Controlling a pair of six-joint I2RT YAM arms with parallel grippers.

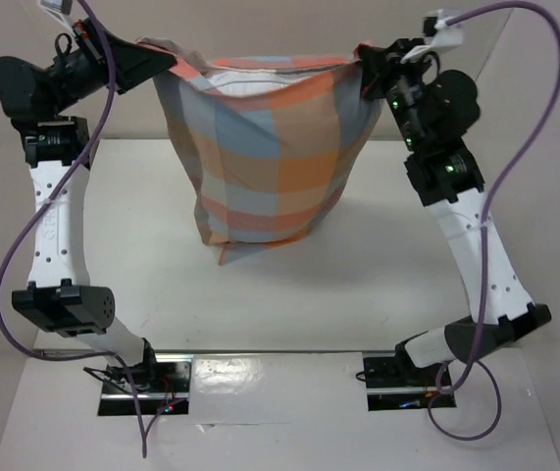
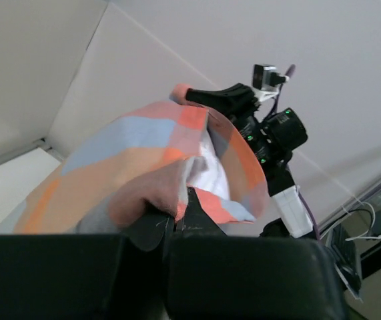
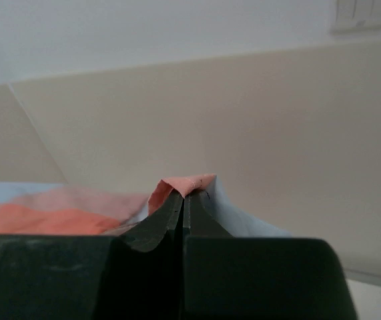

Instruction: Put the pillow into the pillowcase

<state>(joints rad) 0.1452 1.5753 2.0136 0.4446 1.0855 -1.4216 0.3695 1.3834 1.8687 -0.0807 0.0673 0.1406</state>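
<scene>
Closest in: left hand (image 2: pixel 177 217), fingers clamped on a fold at the rim of the pillowcase (image 2: pixel 123 160). Same for right hand (image 3: pixel 182 197), pinched shut on an orange corner of the cloth, and little else shows in that view.

From overhead, both hands are up high at the far side. The case mouth is stretched left-right between them and the sack hangs down from that line toward the counter (image 1: pixel 132 245). Inside it sits the pillow (image 1: pixel 270 83). Only a white strip shows at the mouth, roughly level with the rim.

The load's long axis runs vertical, below and between my hands, with neither arm nearer.

My read: insertion is mostly done. Next comes a settle so the pillow drops fully in.

Can't tell:
- how deep the pillow sits
- whether its lower corners fill the case
- whether the sack's bottom touches the counter

Label not visible.
</scene>
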